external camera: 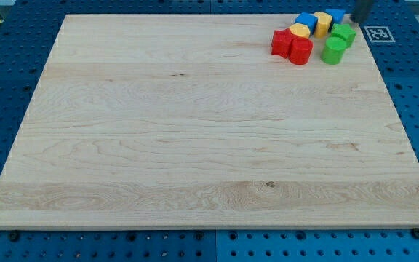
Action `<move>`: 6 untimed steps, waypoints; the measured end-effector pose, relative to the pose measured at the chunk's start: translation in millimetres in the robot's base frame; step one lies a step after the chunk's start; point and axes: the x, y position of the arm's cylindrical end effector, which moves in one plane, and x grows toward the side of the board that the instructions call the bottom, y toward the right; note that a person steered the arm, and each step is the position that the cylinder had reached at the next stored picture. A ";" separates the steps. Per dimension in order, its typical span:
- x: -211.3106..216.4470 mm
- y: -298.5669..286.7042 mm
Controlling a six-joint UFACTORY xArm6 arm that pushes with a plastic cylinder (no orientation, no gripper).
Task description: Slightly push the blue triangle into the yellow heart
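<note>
All the blocks sit in a tight cluster at the view's top right corner of the wooden board. A blue block lies at the cluster's top left, with a yellow block to its right. A second blue block is further right, and a second yellow block lies just below the first blue one. Their shapes are clear enough to tell apart. My rod enters at the top edge, and my tip is just right of the second blue block, close to it or touching it.
Two red blocks lie at the cluster's lower left. Two green blocks lie at its right. A black-and-white marker tag sits beside the board's right edge. A blue pegboard surrounds the board.
</note>
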 end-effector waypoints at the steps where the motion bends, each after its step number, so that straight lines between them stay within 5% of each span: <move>1: -7.9 -37.3; 6: 33.3 -79.4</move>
